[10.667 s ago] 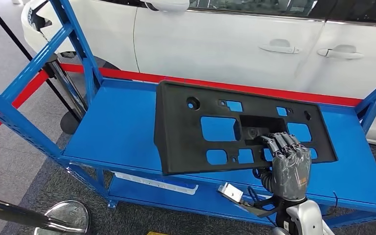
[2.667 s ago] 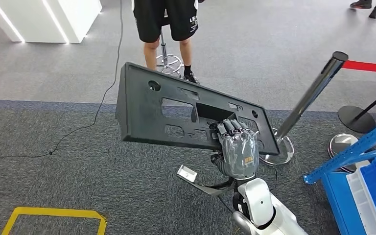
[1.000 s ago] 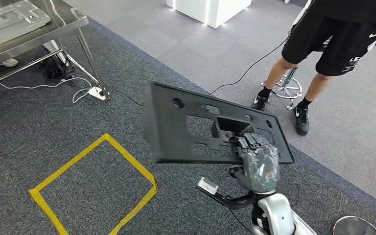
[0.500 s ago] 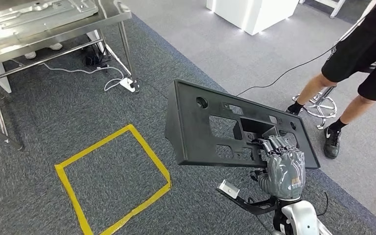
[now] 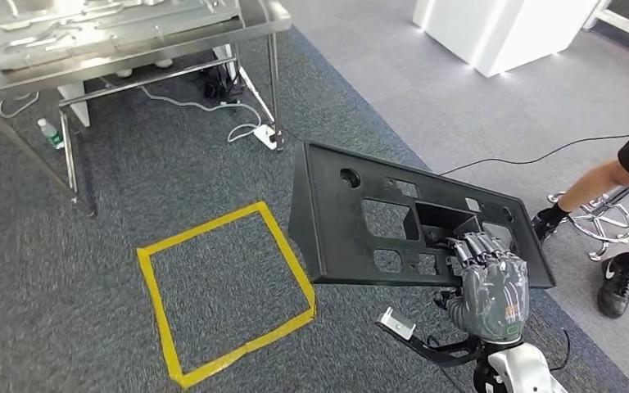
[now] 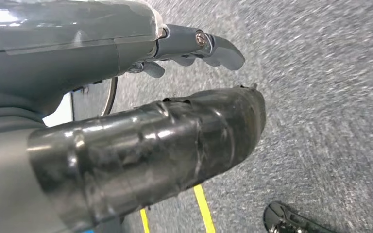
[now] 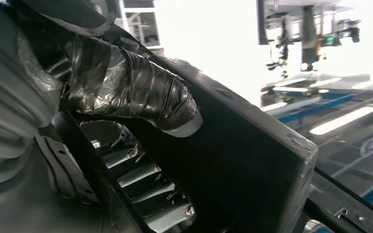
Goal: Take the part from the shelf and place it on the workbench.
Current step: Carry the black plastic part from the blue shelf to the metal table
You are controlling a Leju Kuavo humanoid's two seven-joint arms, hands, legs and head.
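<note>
The right hand (image 5: 495, 288) holds the black part (image 5: 377, 221) from below at its near right edge, with the fingers hooked into an opening of the panel; in the right wrist view the thumb (image 7: 141, 92) lies against the part's wall and the fingers (image 7: 145, 187) reach through the slot. The part is in the air over the carpet, tilted, its left end the higher one. The left hand (image 6: 126, 97) holds nothing, its fingers a little apart, hanging over the floor. Compared with half a second ago the whole view has turned: the metal workbench (image 5: 16, 78) at the far left now shows more of its top and legs, the yellow floor square (image 5: 221, 291) has shifted to the right toward the part, and the person (image 5: 622, 213) has slid to the far right edge. I judge that the robot is turning toward the workbench while the grip is unchanged, so the carrying step goes well but the placing is not yet done. Between the part and the bench there is open carpet. The points to watch are the bench's near corner and leg (image 5: 274, 82), the cable and power strip (image 5: 264, 135) on the floor beside that leg, and the long left end of the part, which would meet the bench first.
</note>
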